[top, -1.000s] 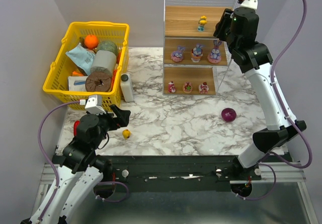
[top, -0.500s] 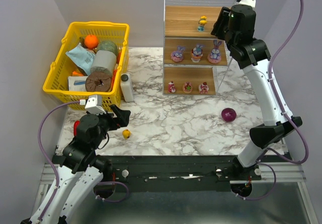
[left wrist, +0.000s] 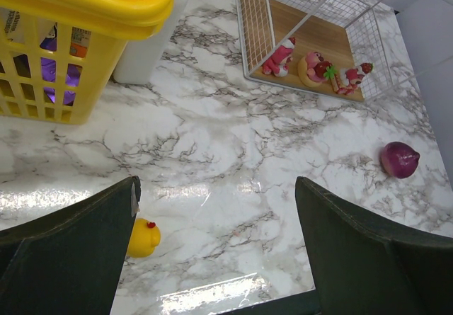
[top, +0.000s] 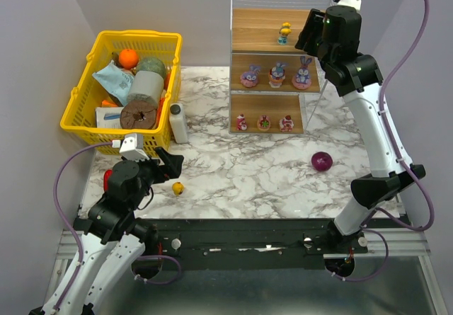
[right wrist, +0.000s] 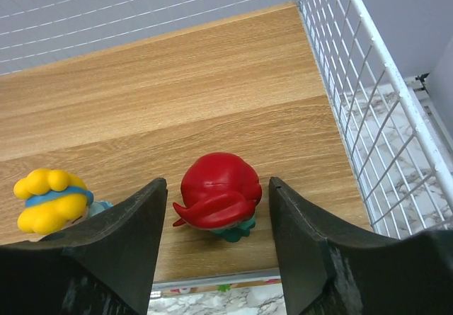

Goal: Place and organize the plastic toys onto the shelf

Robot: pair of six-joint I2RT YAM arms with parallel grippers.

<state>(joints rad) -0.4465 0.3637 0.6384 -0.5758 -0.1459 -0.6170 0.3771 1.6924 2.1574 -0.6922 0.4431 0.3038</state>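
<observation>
The shelf [top: 274, 59] stands at the back right. Its top board [right wrist: 177, 81] holds a yellow-haired doll [top: 284, 32] and a red-haired doll [right wrist: 219, 191], both upright. My right gripper [right wrist: 216, 195] is open around the red-haired doll, with a gap on each side; in the top view the right gripper [top: 311, 35] hides that doll. The middle tier holds three purple bunny figurines [top: 277, 74], the bottom tier three pink-red ones [top: 263, 122]. My left gripper [left wrist: 216, 187] is open and empty above the table, beside a small yellow toy [left wrist: 144, 237].
A yellow basket [top: 141, 39] full of items sits at the back left, with a white bottle [top: 178, 122] beside it. A purple onion [top: 321, 161] lies on the marble right of centre. A red item [top: 107, 180] lies by my left arm.
My right gripper has opened wider at the top tier. The left arm and the toys have not moved.
</observation>
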